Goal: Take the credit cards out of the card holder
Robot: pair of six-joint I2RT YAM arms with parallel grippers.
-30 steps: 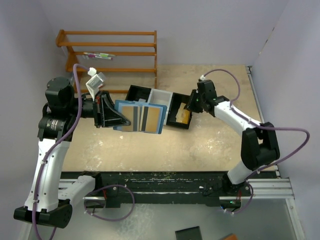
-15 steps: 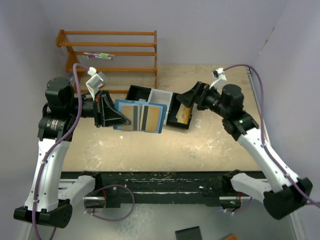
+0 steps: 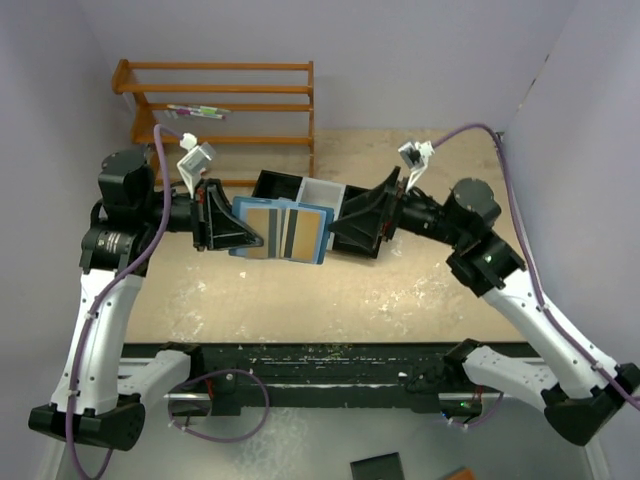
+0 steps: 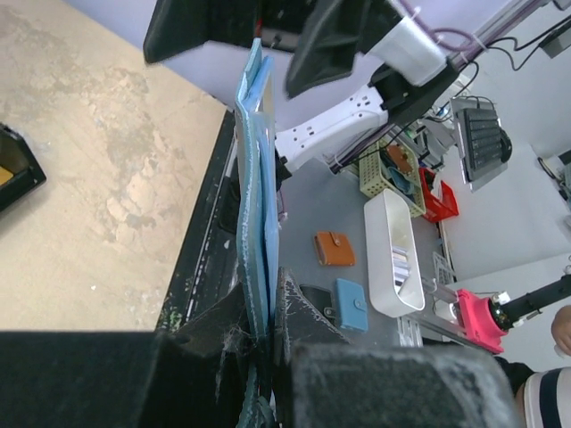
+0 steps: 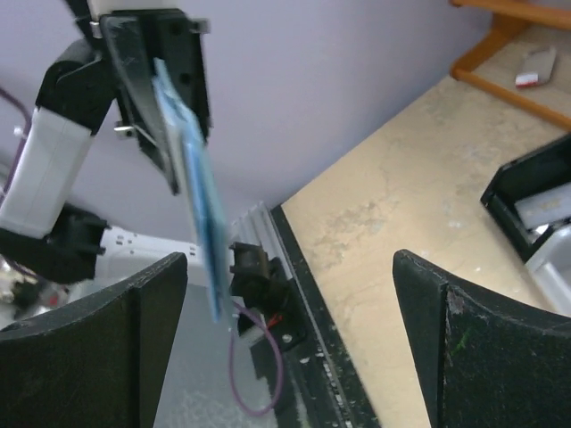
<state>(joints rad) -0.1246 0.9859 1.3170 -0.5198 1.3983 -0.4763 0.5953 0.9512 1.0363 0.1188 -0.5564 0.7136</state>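
Currently the left gripper (image 3: 238,233) is clamped on the left edge of the open card holder (image 3: 300,245), held off the table (image 3: 300,295) just in front of the tray (image 3: 275,182). Gold-tan credit cards (image 3: 263,220) sit in its pockets. Right gripper (image 3: 334,231) is wide open, close beside the holder's right edge; contact unclear

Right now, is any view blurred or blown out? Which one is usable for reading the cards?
Top external: sharp, evenly lit, no glare; the credit cards show face-on in the open card holder. Left wrist: the left fingers are dark and soft up close, and the card holder is only edge-on. Right wrist: the right fingers are out-of-focus black shapes; the card holder is slightly soft and near edge-on.
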